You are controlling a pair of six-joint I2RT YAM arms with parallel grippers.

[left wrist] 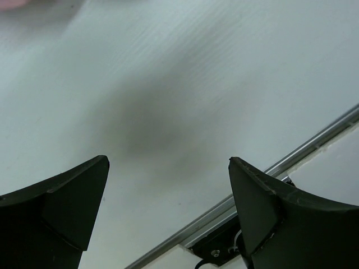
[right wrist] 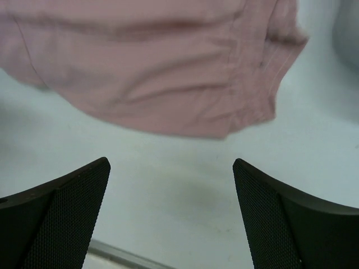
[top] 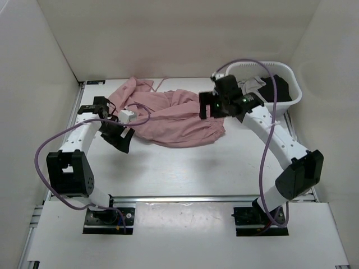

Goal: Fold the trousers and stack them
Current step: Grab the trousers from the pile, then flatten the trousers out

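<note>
**Though Close to Both Grippers, Not Yet Taken Up**

Though lying within reach of both arms, heaped rather than spread. From above, shows the dusty-pink trousers point(top: 174, 120) as a crumpled mound at the far middle of the white table point(top: 185, 168), bunched toward the far left, with a thin drawstring point(top: 160, 84) trailing off the far side. Nothing folded, nothing stacked; judged to be at the very start, with spreading flat needed first.

For the left gripper point(top: 119, 140): spread wide and empty, hanging over bare table just beside the near left edge of the heap, not touching cloth. For the right gripper point(top: 206, 107): likewise parted, with nothing between the fingers, hovering at the right end of the mound, a stitched hem point(right wrist: 255, 84) lying just ahead in the wrist view. Behind it, a white laundry basket point(top: 291, 78) holding a grey garment point(top: 253, 83) and a black garment point(top: 279, 89), both to be left alone.

Likely to handle as soft, light and limp: no stiffness to keep a shape, prone to sag and bunch when lifted by one point. Best taken by pinching a seamed edge, at the gathered waist or a leg hem, rather than mid-panel, with one grip at each end so as to pull taut and lay flat. Hard to tell waist from hem in the heap; worth sorting out before closing on anything. Worth minding the drawstring too, apt to snag on a finger.
</note>
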